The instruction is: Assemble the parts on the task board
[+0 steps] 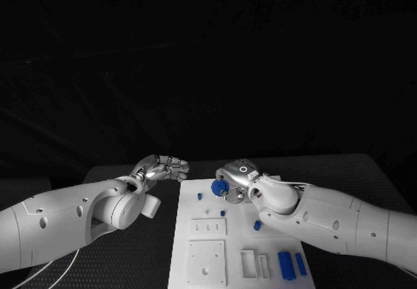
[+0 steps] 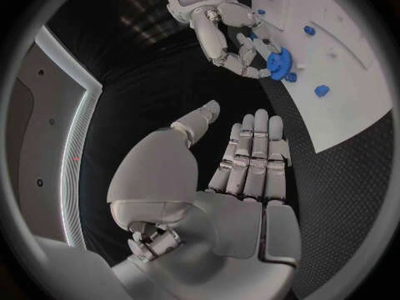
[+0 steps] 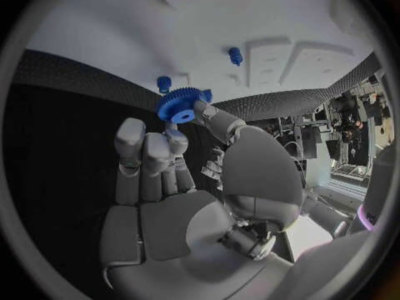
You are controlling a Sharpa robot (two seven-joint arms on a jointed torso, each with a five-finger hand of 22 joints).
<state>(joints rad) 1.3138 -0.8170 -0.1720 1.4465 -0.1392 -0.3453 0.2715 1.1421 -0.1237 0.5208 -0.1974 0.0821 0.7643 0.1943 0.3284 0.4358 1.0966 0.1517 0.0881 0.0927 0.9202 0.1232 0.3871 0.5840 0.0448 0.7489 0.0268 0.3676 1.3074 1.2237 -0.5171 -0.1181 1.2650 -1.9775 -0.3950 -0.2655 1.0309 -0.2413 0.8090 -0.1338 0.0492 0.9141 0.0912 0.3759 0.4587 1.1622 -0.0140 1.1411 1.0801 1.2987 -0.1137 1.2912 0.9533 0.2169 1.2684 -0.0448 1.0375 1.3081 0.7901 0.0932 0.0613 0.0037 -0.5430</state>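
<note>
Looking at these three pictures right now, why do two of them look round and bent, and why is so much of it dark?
Both wrist views are fisheye circles in dark frames: the task board edges curve there. In the head view, the black table fades into an unlit background, and only the white arms, board and blue gear stand out.

The head camera looked down on the task board (image 1: 228, 241); each wrist camera sat close behind its hand, both sharing the board's far end.
</note>
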